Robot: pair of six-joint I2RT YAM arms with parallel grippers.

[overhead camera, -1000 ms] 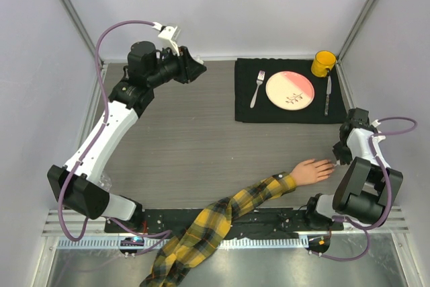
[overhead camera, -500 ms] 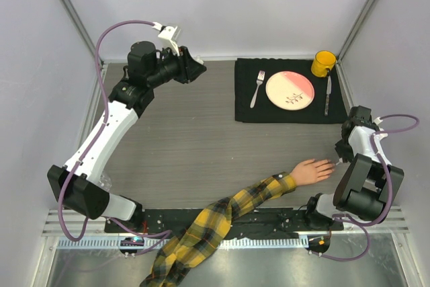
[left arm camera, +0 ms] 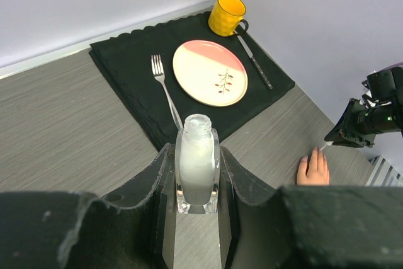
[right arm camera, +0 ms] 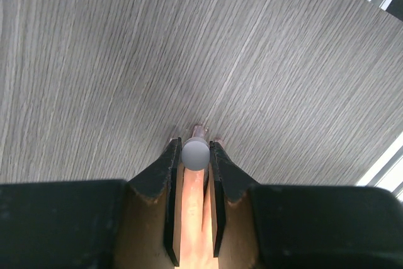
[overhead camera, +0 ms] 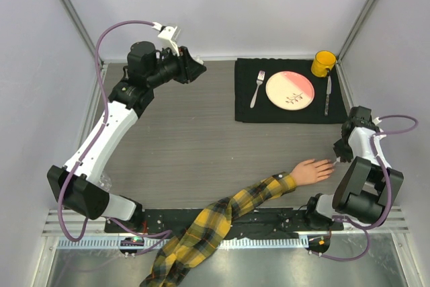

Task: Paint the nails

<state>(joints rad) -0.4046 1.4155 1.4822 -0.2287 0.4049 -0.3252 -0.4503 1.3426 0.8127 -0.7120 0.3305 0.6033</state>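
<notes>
My right gripper (overhead camera: pixel 337 158) sits right at the fingertips of the mannequin hand (overhead camera: pixel 312 171). It's clamped on a small round-topped cap (right arm camera: pixel 195 153) directly above one finger. The nails (right arm camera: pixel 199 129) are at those fingertips, just past the cap. Can't tell whether anything touches them. My left gripper (overhead camera: pixel 200 69) is well apart from the hand, far off to its left, clamped on an uncapped clear bottle (left arm camera: pixel 197 168).

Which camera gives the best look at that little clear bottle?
The left wrist view: the bottle sits close and centred, upright, clamped in the left gripper. From the top camera that gripper hides most of it; the right wrist view misses it entirely.
</notes>
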